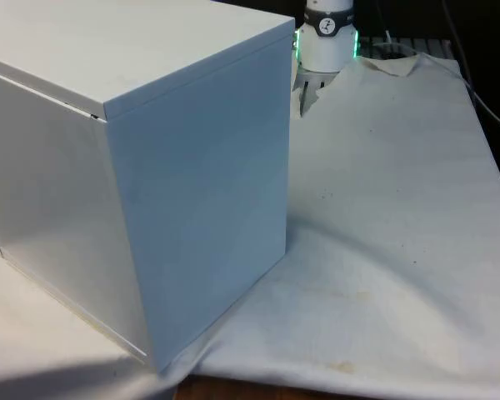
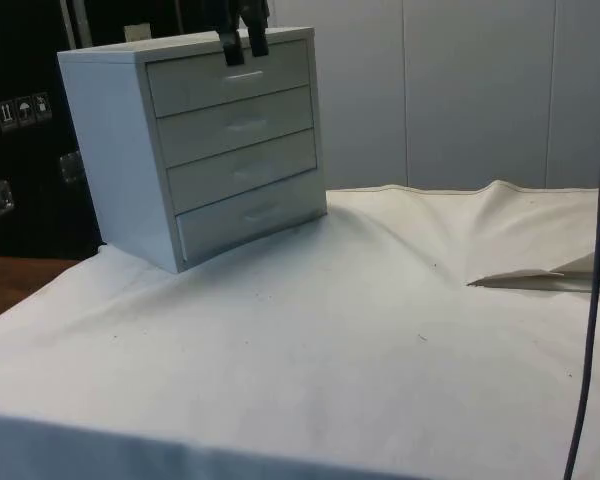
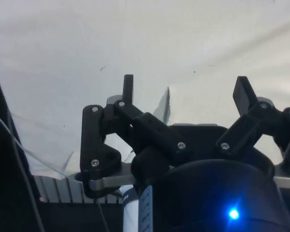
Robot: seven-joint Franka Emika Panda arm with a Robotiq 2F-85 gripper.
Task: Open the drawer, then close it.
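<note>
The white chest of drawers (image 2: 130, 150) stands at the table's left in the side view, its several drawers all pushed in. In the front view the chest (image 1: 150, 167) turns its plain back and side to the camera. My gripper (image 2: 242, 42) hangs in front of the top drawer (image 2: 230, 75), its fingertips just above that drawer's small handle (image 2: 245, 73). The gripper is open with nothing between its fingers. My base (image 1: 303, 98) peeks out behind the chest's far corner in the front view. In the wrist view the gripper (image 3: 186, 92) is spread wide over white cloth.
The white cloth (image 2: 360, 320) covers the table, with a raised fold (image 2: 530, 280) at the side view's right. A thin cable (image 2: 592, 300) hangs down at that right edge. Dark cabinets (image 2: 20, 150) stand behind the chest.
</note>
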